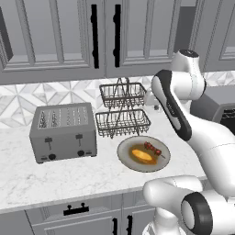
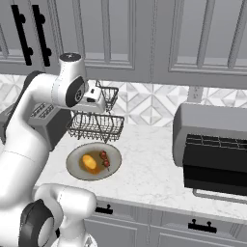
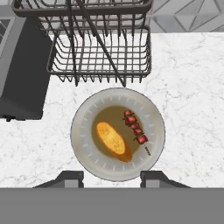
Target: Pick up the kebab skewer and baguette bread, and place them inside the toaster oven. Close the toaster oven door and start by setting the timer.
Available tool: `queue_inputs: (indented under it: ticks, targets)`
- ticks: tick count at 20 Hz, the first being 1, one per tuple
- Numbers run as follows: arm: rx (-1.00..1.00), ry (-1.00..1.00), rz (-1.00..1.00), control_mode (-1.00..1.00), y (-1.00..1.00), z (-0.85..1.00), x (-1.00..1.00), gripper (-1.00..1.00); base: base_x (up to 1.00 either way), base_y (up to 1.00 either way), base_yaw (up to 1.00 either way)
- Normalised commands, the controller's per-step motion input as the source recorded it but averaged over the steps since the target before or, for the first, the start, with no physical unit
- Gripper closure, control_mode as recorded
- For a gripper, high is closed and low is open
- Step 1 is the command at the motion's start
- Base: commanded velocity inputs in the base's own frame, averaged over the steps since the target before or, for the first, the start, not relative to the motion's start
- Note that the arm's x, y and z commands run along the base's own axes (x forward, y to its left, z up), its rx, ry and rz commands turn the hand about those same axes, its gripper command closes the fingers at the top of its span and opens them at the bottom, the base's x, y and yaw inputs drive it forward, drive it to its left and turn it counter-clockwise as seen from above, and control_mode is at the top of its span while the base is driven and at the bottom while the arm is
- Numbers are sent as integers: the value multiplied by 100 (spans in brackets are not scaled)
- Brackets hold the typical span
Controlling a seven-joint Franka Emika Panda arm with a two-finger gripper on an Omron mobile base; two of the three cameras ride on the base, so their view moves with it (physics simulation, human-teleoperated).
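Observation:
The kebab skewer (image 3: 134, 127) with dark-red chunks lies on the right side of a round grey plate (image 3: 81, 131). The orange-yellow baguette bread (image 3: 113, 141) lies beside it at the plate's middle. Both also show on the plate: kebab skewer (image 1: 153, 149) and baguette bread (image 1: 142, 156). My gripper (image 3: 111, 178) hangs high above the plate's near rim, open, with nothing between its fingers. The toaster oven (image 2: 212, 128) stands at the right. The toaster oven door (image 2: 217, 173) hangs down open, and the wire rack shows inside.
A grey four-slot toaster (image 1: 64, 131) stands left of the plate. A two-tier wire basket rack (image 1: 123, 110) stands just behind the plate, close under my hand. Upper cabinets hang above, and bare marble counter lies between plate and oven.

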Motion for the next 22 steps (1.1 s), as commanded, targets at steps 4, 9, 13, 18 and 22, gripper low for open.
queue_inputs:
  ticks: [4,9,13,18,22]
  targets:
    - [0,0,0,100,0,0,0,-100,0,0,0]
    - [0,0,0,100,0,0,0,-100,0,0,0]
    - [0,0,0,100,0,0,0,-100,0,0,0]
    - [0,0,0,100,0,0,0,-100,0,-58,3]
    - [0,0,0,100,0,0,0,-100,0,-45,0]
